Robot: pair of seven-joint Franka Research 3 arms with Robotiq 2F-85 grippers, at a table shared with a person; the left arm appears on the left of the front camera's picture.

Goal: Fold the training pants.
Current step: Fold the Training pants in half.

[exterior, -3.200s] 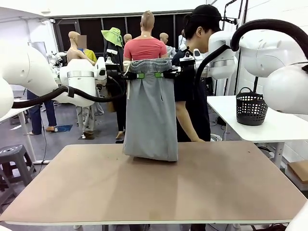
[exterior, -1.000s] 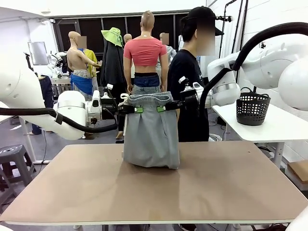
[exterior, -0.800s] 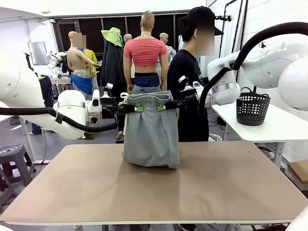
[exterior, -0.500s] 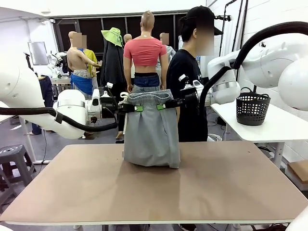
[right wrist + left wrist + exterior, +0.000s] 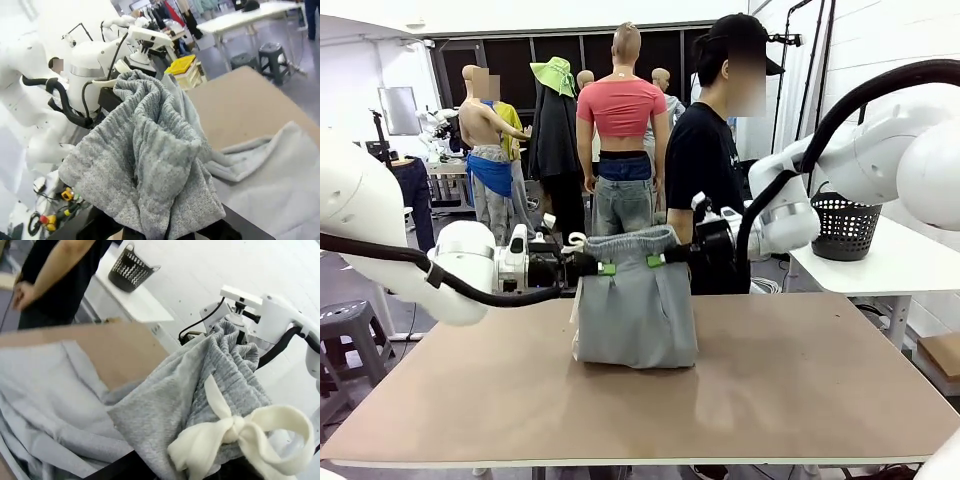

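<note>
The light grey training pants (image 5: 635, 310) hang by their gathered waistband above the far middle of the brown table (image 5: 650, 400), with the lower part piled on the tabletop. My left gripper (image 5: 604, 268) is shut on the waistband's left end and my right gripper (image 5: 654, 261) is shut on its right end, the two close together. In the left wrist view the waistband (image 5: 220, 385) bunches over the fingers with the white drawstring bow (image 5: 240, 432) in front. The right wrist view has the grey waistband (image 5: 145, 165) heaped over that gripper's fingers, which are hidden.
A person in a black shirt (image 5: 705, 160) stands just behind the table's far edge, right of the pants. A black basket (image 5: 845, 225) sits on a white side table (image 5: 890, 265) at the right. A grey stool (image 5: 350, 325) stands to the left.
Both grippers have come down with the waistband, from about chest height of the person to about a hand's length above the table. More of the pants now rests piled on the tabletop.
</note>
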